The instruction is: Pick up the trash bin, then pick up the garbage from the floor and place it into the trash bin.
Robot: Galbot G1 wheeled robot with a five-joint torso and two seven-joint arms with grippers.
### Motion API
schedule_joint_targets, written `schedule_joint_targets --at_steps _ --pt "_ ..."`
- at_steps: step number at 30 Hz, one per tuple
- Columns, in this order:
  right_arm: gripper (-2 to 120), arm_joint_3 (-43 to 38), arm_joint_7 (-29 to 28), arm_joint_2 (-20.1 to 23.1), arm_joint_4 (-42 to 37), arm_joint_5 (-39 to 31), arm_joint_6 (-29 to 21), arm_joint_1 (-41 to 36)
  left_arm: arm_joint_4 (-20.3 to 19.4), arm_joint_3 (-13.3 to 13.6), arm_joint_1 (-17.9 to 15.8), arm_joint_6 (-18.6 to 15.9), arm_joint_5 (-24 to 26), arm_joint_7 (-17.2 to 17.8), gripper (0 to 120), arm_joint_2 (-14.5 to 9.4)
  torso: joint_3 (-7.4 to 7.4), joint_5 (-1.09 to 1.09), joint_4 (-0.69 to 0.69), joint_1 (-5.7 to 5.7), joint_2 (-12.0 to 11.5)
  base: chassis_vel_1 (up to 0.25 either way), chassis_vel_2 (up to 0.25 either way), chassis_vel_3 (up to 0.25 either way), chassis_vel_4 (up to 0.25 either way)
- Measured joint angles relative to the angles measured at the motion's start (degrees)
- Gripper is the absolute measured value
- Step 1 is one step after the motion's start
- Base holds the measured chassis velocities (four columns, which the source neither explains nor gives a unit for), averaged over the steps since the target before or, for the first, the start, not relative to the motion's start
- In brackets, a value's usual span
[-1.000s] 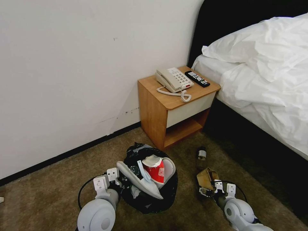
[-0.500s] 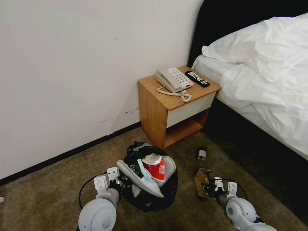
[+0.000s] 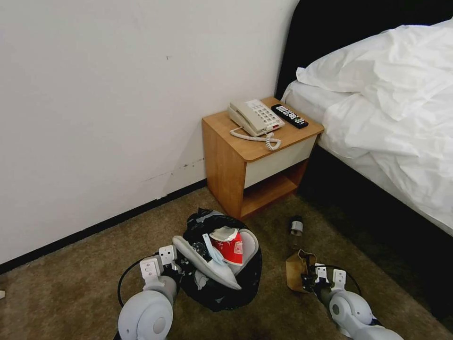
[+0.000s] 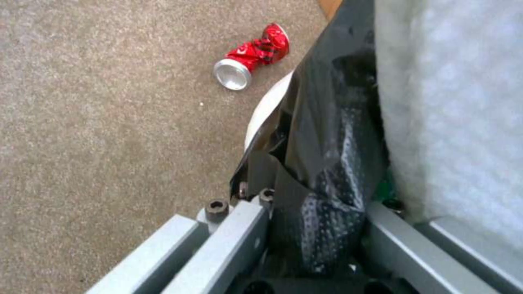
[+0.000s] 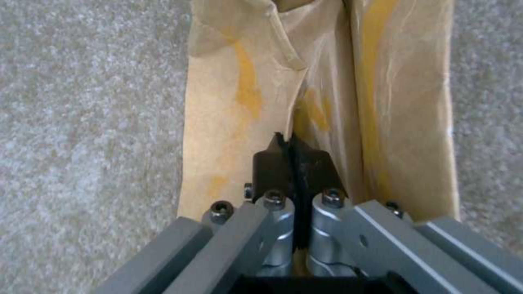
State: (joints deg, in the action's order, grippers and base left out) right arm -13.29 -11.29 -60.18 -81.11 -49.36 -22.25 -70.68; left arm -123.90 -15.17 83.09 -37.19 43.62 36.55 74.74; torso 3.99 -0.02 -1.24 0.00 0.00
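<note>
Already stuffed, the trash bin (image 3: 222,274) sits lower centre of the head view, left gripper (image 3: 175,270) clamped on its black liner rim. Right gripper (image 5: 291,157), lower right, is pinched closed on the brown paper bag (image 3: 297,271). Left: probably a bottle (image 3: 296,231) above it, and a crushed red can (image 4: 251,56).

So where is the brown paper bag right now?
In the head view the brown paper bag rests on the floor, pinched in the right tool, right of the trash bin, below the bottle.
</note>
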Motion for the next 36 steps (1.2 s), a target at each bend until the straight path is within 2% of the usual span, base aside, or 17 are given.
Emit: schedule_joint_targets --at_steps 13,18,19,28,30,36 --pt "0 -1.5 -0.3 0.7 -2.8 -0.7 0.7 -1.1 2.1 0.8 -1.7 0.3 0.2 -0.4 0 0.0 0.0 0.05 0.04 0.0 0.0 0.0 0.0 0.0 0.0" --pt "0 -4.6 -1.8 3.4 -10.5 -2.6 0.4 -5.0 3.1 1.6 -2.8 0.3 0.5 -0.7 0 -0.9 0.0 0.03 0.0 0.0 0.0 0.0 0.0 0.0 0.0" --pt "0 -6.3 -2.5 5.0 -14.7 -3.4 0.2 -7.1 3.6 2.2 -3.2 0.3 0.5 -0.8 0 -1.3 0.0 0.02 0.0 0.0 0.0 0.0 0.0 0.0 0.0" --pt "0 -11.3 -3.8 7.9 -23.7 -5.7 -0.5 -11.2 4.3 3.4 -4.0 0.3 0.9 -0.9 0 -2.5 0.0 0.03 0.02 0.0 0.0 0.0 0.0 0.0 0.0" --pt "0 -14.3 -4.3 9.9 -29.1 -7.3 -0.9 -13.7 4.6 4.1 -4.4 0.2 1.0 -1.4 0 -3.2 0.0 0.03 0.01 0.0 0.0 0.0 0.0 0.0 0.0" --pt "0 -16.6 -4.8 12.2 -36.3 -9.3 -1.3 -16.0 4.8 4.6 -4.6 -0.1 0.9 -2.0 0 -3.8 0.0 0.02 0.01 0.0 0.0 0.0 0.0 0.0 0.0"
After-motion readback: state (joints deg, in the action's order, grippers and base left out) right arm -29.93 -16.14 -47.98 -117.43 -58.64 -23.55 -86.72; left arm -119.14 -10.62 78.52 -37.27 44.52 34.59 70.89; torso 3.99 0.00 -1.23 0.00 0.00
